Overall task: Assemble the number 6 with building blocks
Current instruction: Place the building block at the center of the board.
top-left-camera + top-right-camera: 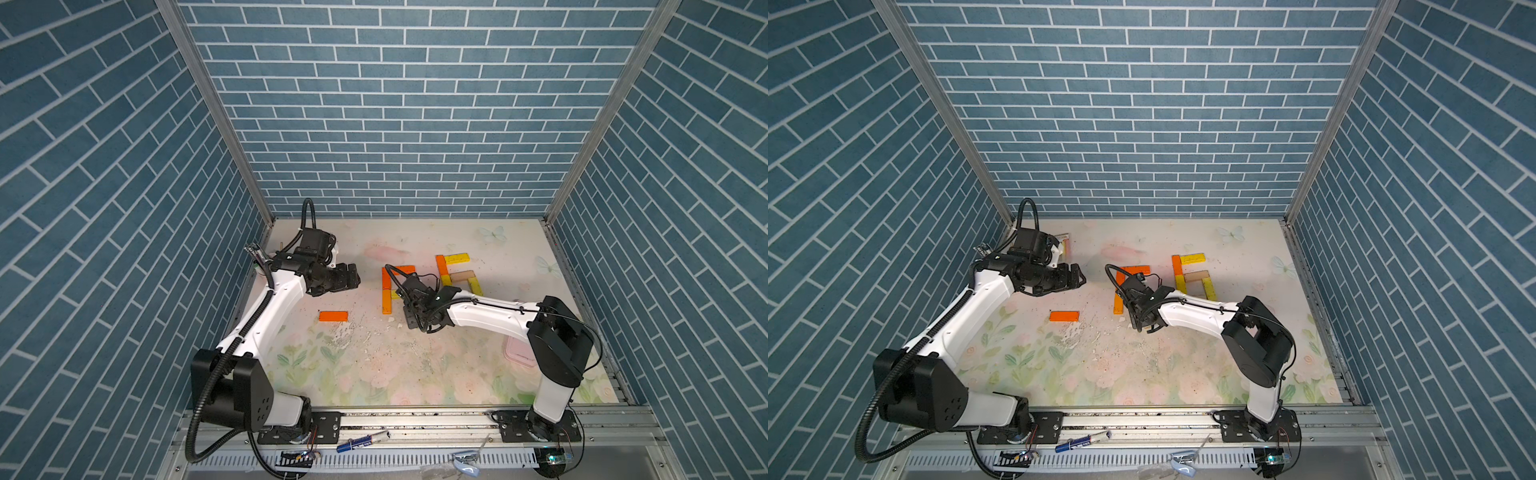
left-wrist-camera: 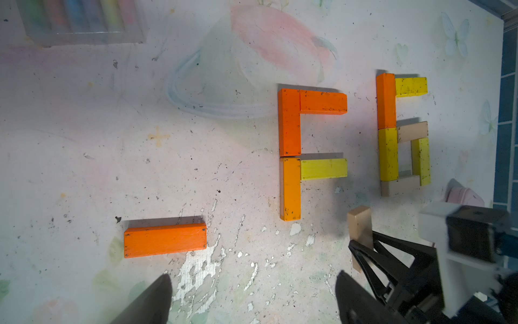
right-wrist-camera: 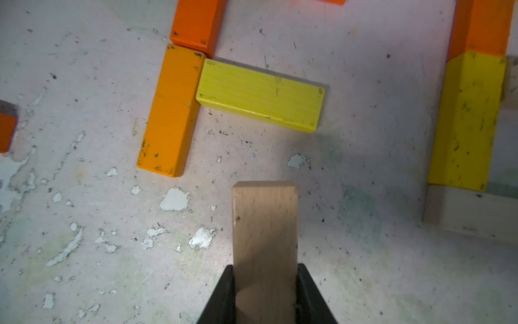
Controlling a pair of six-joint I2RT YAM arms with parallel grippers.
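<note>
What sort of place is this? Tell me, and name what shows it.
Probably a robot test cell, not a home: blue brick-patterned wall panels in aluminium framing, two white-and-black robot arms bolted to a metal rail, and a worn floral tabletop with coloured wooden bars.

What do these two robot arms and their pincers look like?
The left arm and right arm are alike: smooth white shells joined by boxy black joint housings. A ribbed black hose runs along the left one; a thin black cable follows the right. The left pincer and right pincer are black, with two tapering fingers each.
</note>
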